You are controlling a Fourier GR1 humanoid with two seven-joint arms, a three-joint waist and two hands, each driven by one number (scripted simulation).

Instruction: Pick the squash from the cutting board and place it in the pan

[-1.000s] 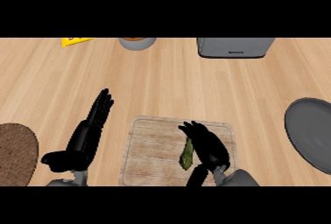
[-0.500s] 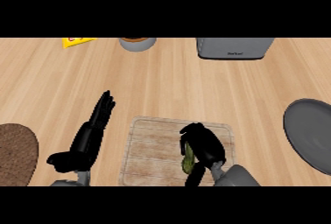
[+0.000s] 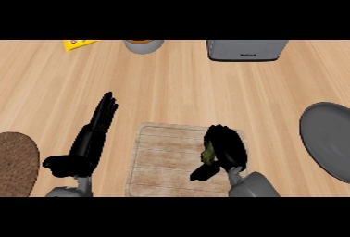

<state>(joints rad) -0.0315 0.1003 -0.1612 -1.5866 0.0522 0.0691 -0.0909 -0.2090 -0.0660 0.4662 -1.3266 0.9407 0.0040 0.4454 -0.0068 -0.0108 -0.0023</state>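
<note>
squash [image 3: 207, 152] is seen as a narrow green sliver inside the right hand [image 3: 226, 149], whose fingers are curled round it over the right part of the cutting board [image 3: 160, 157], while the thumb still sticks out to the left. most of the vegetable is hidden by the black fingers, so only its left flank can be made out. its long axis appears to run roughly from the near edge of the board toward the far edge, in line with the forearm. whether it is lifted clear of the board or resting on it cannot be told from this steep view.

pan [image 3: 328, 139] is found to the right of the board, well apart from it, partly cut by the view's right edge, with bare worktop [image 3: 184, 88] between the two. the coming move is judged to turn on this: the squash is already enclosed by the hand nearer the pan, and the pan lies straight to the right of that hand, so a sideways carry over the board's right edge is what is called for, once enough height is gained to pass the pan's rim.

left hand [image 3: 92, 139] is held open and idle to the left of the board, fingers straight and pointing away, grasping nothing. it is the farther hand from the pan, and no part in the transfer is expected of it.
</note>
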